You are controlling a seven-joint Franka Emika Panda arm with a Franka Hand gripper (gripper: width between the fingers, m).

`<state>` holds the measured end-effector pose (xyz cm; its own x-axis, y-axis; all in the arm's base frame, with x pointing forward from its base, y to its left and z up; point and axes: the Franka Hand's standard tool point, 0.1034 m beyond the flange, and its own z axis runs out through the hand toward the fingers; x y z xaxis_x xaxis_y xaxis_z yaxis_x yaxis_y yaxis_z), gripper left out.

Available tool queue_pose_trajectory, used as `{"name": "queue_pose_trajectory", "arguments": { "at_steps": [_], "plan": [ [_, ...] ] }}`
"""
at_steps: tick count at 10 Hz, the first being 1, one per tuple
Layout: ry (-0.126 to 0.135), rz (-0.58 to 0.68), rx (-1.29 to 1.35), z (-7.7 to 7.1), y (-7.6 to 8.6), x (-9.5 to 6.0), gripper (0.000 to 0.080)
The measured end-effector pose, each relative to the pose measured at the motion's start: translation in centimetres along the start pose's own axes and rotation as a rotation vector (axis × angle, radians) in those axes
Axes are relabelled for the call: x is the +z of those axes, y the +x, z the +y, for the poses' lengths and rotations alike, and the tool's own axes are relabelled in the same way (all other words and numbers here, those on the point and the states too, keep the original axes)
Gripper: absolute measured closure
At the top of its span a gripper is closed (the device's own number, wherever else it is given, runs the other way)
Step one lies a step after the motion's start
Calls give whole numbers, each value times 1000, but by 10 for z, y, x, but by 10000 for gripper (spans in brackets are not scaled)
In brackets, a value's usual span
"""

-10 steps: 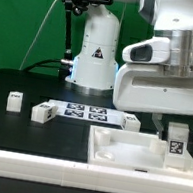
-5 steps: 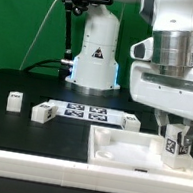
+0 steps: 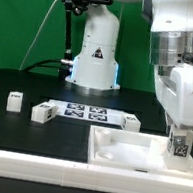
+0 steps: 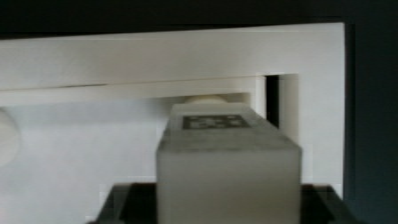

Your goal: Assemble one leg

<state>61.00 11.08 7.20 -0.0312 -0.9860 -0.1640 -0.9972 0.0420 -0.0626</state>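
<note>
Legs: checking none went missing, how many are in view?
4. One leg in the gripper, two on the exterior view's left of the marker board, one beside its other end; others may be hidden.

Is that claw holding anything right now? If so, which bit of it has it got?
Yes. The fingers are clamped on the leg at its upper end. Its tagged lower part sticks out below them, over the tray.
</note>
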Motion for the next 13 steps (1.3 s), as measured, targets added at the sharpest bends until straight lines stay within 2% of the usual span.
{"name": "queue_pose_trajectory", "arguments": {
  "at_steps": [1,2,3,4,8,13],
  "plan": [
    [-2,-1,-59,0,0,0,499],
    [-2,-2,-87,-2,0,-1,305],
    [-5,-3,-127,-3,-1,-1,305],
    [-19,-4,-280,-2,-1,-2,176],
    [-48,22,-926,-3,-6,-3,152],
    [-86,46,-1522,-3,-3,-1,150]
  ]
}}
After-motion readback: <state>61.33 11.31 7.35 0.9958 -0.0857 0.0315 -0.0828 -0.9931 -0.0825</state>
